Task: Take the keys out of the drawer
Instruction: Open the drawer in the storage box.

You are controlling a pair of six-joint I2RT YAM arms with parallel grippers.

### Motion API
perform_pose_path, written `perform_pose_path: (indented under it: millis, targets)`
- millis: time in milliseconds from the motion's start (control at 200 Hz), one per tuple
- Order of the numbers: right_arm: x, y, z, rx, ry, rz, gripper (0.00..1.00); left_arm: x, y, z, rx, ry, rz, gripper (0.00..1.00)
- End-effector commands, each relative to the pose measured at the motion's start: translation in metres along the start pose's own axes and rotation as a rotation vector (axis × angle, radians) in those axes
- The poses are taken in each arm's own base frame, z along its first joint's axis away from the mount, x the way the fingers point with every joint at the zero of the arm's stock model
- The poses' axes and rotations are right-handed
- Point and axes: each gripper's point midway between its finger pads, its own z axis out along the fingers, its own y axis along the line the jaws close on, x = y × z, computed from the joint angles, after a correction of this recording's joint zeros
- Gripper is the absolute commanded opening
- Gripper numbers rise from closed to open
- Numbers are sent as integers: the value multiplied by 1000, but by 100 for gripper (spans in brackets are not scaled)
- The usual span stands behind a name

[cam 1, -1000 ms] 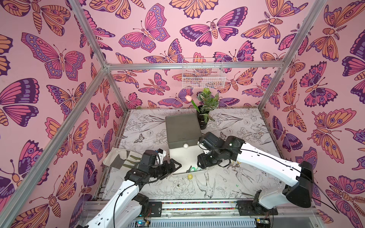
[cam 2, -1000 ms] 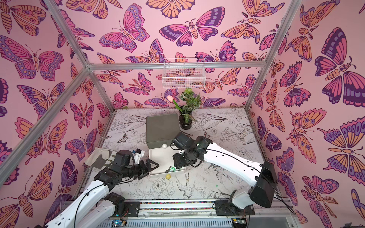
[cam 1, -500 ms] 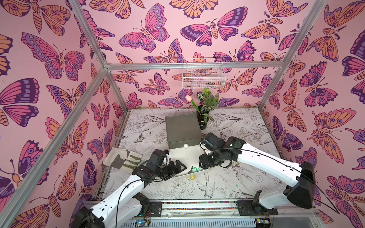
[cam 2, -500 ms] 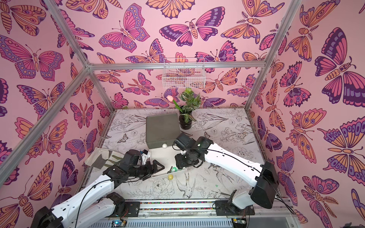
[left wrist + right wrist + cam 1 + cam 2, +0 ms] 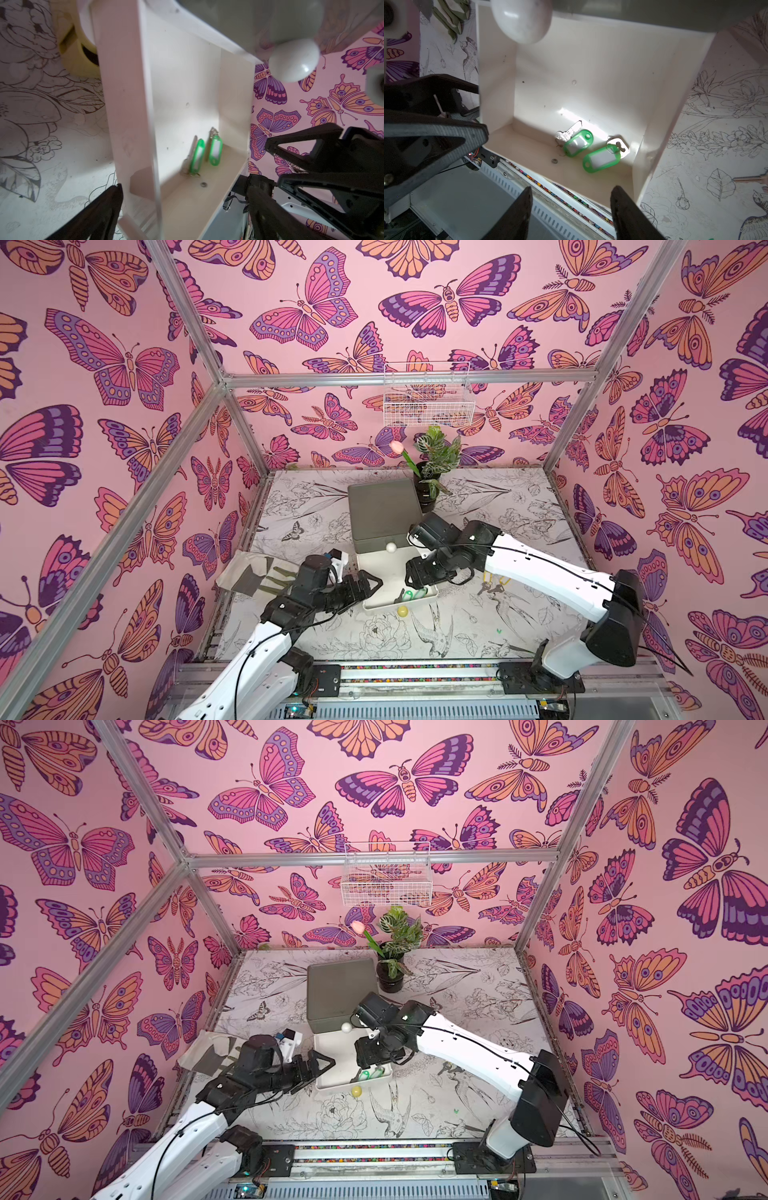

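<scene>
The white drawer [image 5: 380,572] stands pulled out of the grey cabinet [image 5: 382,506]. Two keys [image 5: 577,143] with green tags lie side by side on its floor, near the front right corner. On the bench [image 5: 457,635], just right of the drawer and beneath the right arm, lie yellow-tagged keys [image 5: 494,584]. The left fingers [image 5: 369,583] are spread wide and empty, just beside the drawer's left wall. The right fingers [image 5: 627,216] hover over the drawer, parted, grasping nothing.

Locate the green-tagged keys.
In a top view, both green-tagged metal keys lie at the front right of the open white drawer, near its round yellow knob.
</scene>
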Motion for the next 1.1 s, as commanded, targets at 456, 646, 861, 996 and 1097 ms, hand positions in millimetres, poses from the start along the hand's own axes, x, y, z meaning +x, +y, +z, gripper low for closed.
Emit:
perform_pose_path:
  millis: [456, 646, 861, 996, 1097]
  targets:
    - [12, 32, 52, 19, 162, -78, 63, -2, 16, -36, -100, -107, 10, 99]
    - [18, 35, 64, 99, 208, -96, 66, -8, 14, -28, -95, -89, 20, 100]
    - [25, 40, 68, 146, 196, -111, 69, -3, 20, -25, -91, -81, -7, 98]
    - [31, 36, 75, 156, 209, -89, 68, -1, 24, -20, -48, -109, -62, 97]
    - [31, 32, 80, 173, 219, -89, 68, -2, 25, -18, -34, -117, -77, 97]
